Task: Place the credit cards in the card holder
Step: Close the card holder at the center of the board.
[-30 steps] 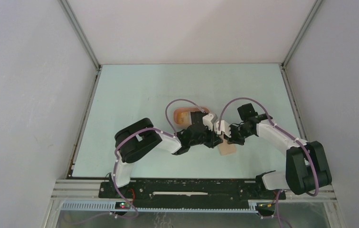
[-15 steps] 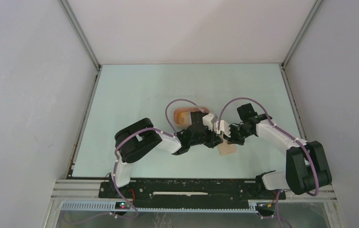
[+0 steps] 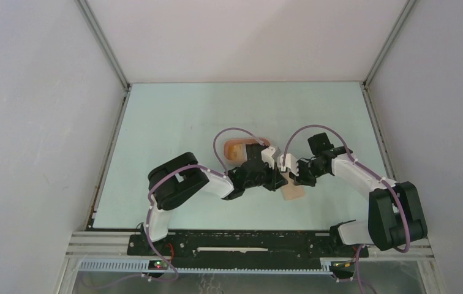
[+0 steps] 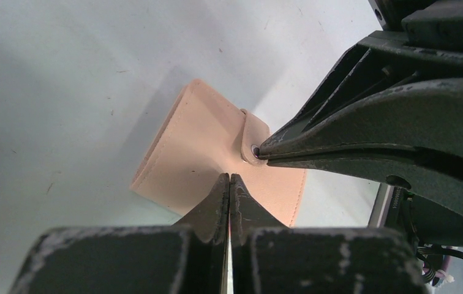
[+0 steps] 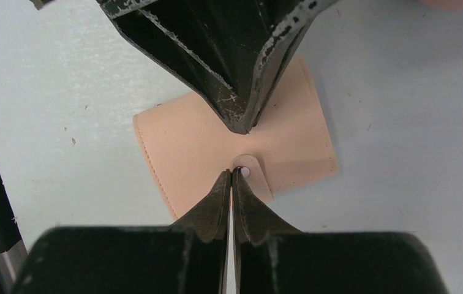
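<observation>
Near the middle of the counter (image 3: 180, 122), just ahead of both arms, the card holder (image 5: 180, 138) lies flat and folded shut. Its long axis runs across the right wrist view at a slight tilt. Its snap tab (image 5: 252, 177) wraps over the long edge facing the right arm. The right gripper (image 5: 230, 177) has its fingers drawn together, tips touching the tab just beside the snap; whether they pinch any leather I cannot tell. From the opposite side the left gripper (image 4: 229, 180), closed tight on nothing, rests its tip on the middle of the holder, apparently pinning it. The 2 tips meet almost nose to nose, the right one nearer the tab. By my judgement the tab must be peeled up, away from the left tip, before any slot shows. The credit cards seem to wait in the salmon-pink tray (image 3: 226, 147) behind the left wrist, where only a yellow-orange patch (image 3: 237, 150) can be made out.
</observation>
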Robot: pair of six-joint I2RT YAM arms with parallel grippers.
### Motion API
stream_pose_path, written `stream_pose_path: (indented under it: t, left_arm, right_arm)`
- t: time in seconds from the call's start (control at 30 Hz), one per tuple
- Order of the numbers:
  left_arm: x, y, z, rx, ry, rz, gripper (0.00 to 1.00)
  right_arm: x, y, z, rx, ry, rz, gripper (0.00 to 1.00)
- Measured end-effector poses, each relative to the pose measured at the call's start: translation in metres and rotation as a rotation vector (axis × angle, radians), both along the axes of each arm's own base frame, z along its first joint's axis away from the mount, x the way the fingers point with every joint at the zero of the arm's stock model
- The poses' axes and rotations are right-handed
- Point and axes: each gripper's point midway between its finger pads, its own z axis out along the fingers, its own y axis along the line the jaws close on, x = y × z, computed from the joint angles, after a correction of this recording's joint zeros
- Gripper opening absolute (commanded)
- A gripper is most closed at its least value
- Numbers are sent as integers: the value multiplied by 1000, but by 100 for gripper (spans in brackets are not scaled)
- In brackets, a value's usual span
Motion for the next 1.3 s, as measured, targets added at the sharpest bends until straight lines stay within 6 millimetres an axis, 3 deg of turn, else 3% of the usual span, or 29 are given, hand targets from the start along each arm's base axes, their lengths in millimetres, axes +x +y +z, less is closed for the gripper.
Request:
stream_pose_path:
  t: [0.23, 1.3]
  left_arm:
    - [-1, 0, 0, -2, 2, -7, 1]
    - [1, 2, 0, -24, 7, -7, 1]
  right_arm:
    - [2, -1, 0, 6, -4, -6, 12]
    - [2, 4, -1, -4, -18, 17, 2]
